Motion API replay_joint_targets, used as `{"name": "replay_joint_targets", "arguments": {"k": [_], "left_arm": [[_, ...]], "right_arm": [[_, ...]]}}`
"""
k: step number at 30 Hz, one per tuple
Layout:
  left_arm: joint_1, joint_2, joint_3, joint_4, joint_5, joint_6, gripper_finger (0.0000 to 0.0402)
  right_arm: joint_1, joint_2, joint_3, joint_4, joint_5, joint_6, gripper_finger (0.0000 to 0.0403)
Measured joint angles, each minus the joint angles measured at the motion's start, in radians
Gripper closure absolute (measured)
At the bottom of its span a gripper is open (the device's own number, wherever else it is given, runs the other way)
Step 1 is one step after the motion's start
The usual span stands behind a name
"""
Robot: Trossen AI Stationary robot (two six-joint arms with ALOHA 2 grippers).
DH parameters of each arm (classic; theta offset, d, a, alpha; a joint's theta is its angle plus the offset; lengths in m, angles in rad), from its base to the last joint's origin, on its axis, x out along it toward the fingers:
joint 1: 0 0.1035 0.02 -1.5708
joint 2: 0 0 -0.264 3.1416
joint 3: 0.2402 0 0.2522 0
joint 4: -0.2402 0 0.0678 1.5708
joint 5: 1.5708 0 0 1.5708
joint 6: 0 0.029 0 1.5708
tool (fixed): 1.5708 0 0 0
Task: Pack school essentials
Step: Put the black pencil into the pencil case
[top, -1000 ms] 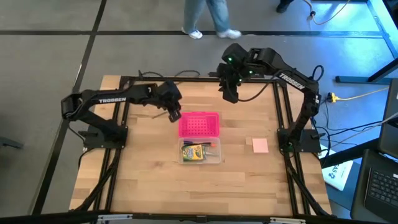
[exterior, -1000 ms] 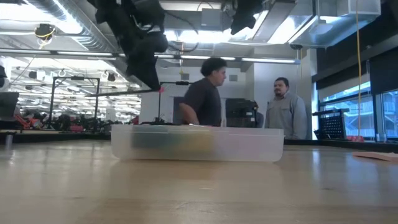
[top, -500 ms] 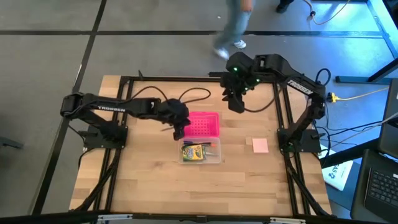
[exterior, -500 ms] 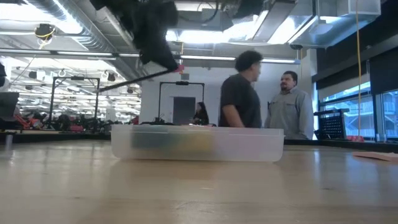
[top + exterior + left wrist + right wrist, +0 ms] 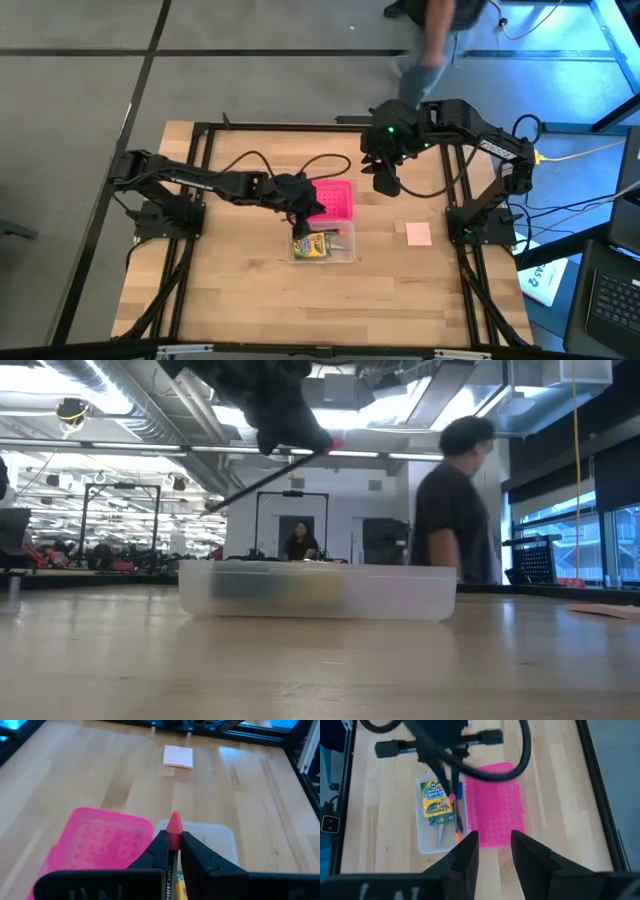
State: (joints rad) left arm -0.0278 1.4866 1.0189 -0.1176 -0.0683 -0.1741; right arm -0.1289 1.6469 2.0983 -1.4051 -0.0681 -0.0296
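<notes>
1. Pink-tipped, a pencil (image 5: 173,827) sits pinched between the fingers of the left gripper (image 5: 305,210), its pointed end poking out past the fingertips in the left wrist view.
2. That gripper hangs over the left end of the clear plastic box (image 5: 346,252), at the near-left corner of the bright pink dotted lid (image 5: 338,199), with the left arm reaching in across the table from the left.
3. In the low view the pencil (image 5: 270,475) slants down to the left from the gripper, well above the box (image 5: 318,592).
4. Inside the box lies the yellow-green crayon box (image 5: 436,800), label up, taking up the left part in the high view (image 5: 315,246).
5. Beside the crayons in the right wrist view lie thin pens (image 5: 457,812), one blue and one with an orange tip; whether scissors are among them is not clear.
6. The pink lid (image 5: 495,802) lies flat on the wood just on the far side of the box, touching or nearly touching it.
7. The pale pink square pad (image 5: 418,234) rests alone on the table (image 5: 240,290) to the right of the box, well apart from it; it also shows in the left wrist view (image 5: 178,756).
8. The right gripper (image 5: 385,183) hovers in the air beyond the lid's far-right corner, its jaws parted with nothing between them.
9. A person (image 5: 458,510) stands in the room behind the table.
</notes>
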Motion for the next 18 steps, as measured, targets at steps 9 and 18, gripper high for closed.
{"name": "replay_joint_targets", "arguments": {"k": [9,18], "left_arm": [[-0.037,0.079,-0.001,0.124,0.008,0.000,0.0382],[-0.054,0.152,-0.002,0.196,0.010,0.001,0.0382]], "right_arm": [[0.065,-0.007,-0.029,0.007,0.014,0.033,0.0287],[0.104,-0.015,-0.155,0.027,0.059,0.082,0.0287]]}}
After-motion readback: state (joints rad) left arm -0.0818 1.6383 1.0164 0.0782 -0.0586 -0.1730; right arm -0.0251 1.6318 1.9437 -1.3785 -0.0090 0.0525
